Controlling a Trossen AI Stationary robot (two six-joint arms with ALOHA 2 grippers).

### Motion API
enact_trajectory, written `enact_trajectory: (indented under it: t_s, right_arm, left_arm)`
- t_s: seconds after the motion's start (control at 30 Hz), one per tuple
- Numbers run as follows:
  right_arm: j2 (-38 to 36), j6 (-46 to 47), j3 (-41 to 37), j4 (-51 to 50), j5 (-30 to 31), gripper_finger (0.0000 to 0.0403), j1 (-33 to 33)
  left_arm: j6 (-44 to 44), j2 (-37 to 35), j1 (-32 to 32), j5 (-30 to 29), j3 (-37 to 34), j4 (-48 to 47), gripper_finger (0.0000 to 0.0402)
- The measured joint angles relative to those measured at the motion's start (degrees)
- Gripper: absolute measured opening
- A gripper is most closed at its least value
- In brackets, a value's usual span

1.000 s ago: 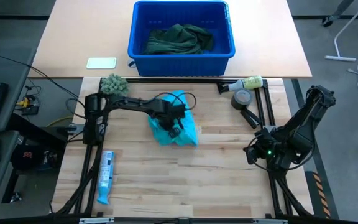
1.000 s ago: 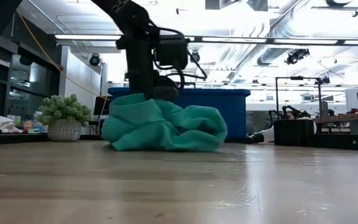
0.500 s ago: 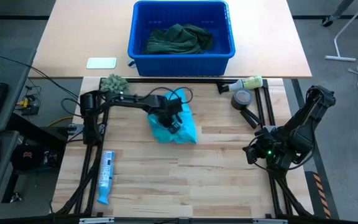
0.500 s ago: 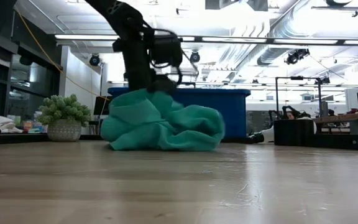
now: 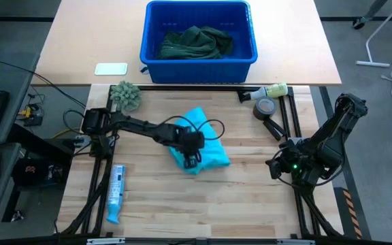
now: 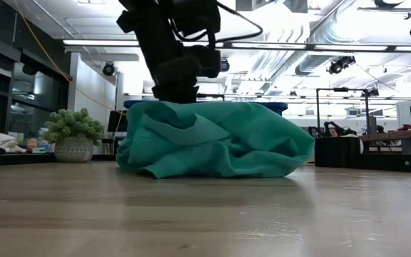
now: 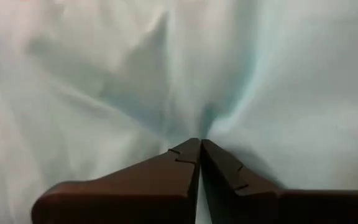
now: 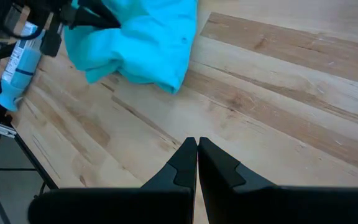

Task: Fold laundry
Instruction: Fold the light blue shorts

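Note:
A bright turquoise shirt lies crumpled on the wooden table, a broad heap in the low view. My left gripper stands over the heap's near-left part, shut on the cloth. Dark green laundry lies bunched inside the blue bin on the far table. My right gripper hangs shut above bare wood at the table's right side, with nothing between its fingers. My left gripper pinches a raised pucker of the turquoise shirt between its two fingers, coming steeply from above. Creases run out from the fingertips; one layer or several, I cannot tell. The cloth rises to the fingers, and the rest of the heap lies on the table.
A fuzzy green ball-like plant stands at the far left. A spray bottle and a tape roll lie at the far right. A blue-and-white tube lies near the left edge, and a white card beside the bin.
My left gripper has gone toward the table's near edge, rising a little and rolling about its own axis, still shut on the turquoise shirt. The shirt has been dragged along the table with it and has spread out wider toward the right.

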Motion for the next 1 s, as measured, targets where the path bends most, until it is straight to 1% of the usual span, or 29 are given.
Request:
enact_trajectory:
  t_s: [0.1, 0.17, 0.27, 0.37, 0.47, 0.57, 0.63, 0.77, 0.87, 1.0]
  right_arm:
    - [0.0, 1.1, 0.0, 0.0, 0.0, 0.0, 0.0]
    - [0.0, 1.6, 0.0, 0.1, 0.0, 0.0, 0.0]
    - [0.0, 1.6, 0.0, 0.3, 0.0, 0.0, 0.0]
    - [0.0, 1.8, 0.0, 0.5, 0.0, 0.0, 0.0]
    - [0.0, 1.9, 0.0, 0.5, 0.0, 0.0, 0.0]
    - [0.0, 2.7, 0.0, 0.5, 0.0, 0.0, 0.0]
    - [0.0, 2.9, 0.0, 0.5, 0.0, 0.0, 0.0]
    - [0.0, 3.1, 0.0, 0.3, 0.0, 0.0, 0.0]
    - [0.0, 3.1, 0.0, 0.2, 0.0, 0.0, 0.0]
    - [0.0, 3.2, 0.0, 0.2, 0.0, 0.0, -0.8]
  left_arm:
    - [4.4, 0.0, 0.4, 0.9, 0.0, -0.1, 0.0]
    - [5.5, -0.2, 1.3, 1.1, 1.2, -2.6, 0.0]
    - [5.6, -0.4, 3.6, 2.0, 5.4, -6.8, 0.0]
    - [7.6, -0.5, 6.3, 4.0, 10.0, -10.5, 0.0]
    - [8.6, -0.2, 9.1, 6.4, 13.1, -10.5, 0.0]
    - [9.8, 0.1, 11.3, 8.9, 13.3, -11.5, 0.0]
    - [10.1, 0.6, 12.1, 8.9, 13.2, -13.9, 0.0]
    - [13.6, 2.0, 11.1, 11.8, 13.2, -16.1, 0.0]
    - [16.5, 4.3, 9.5, 11.1, 13.2, -15.2, 0.0]
    - [16.7, 8.1, 8.0, 10.9, 13.2, -14.7, 0.0]
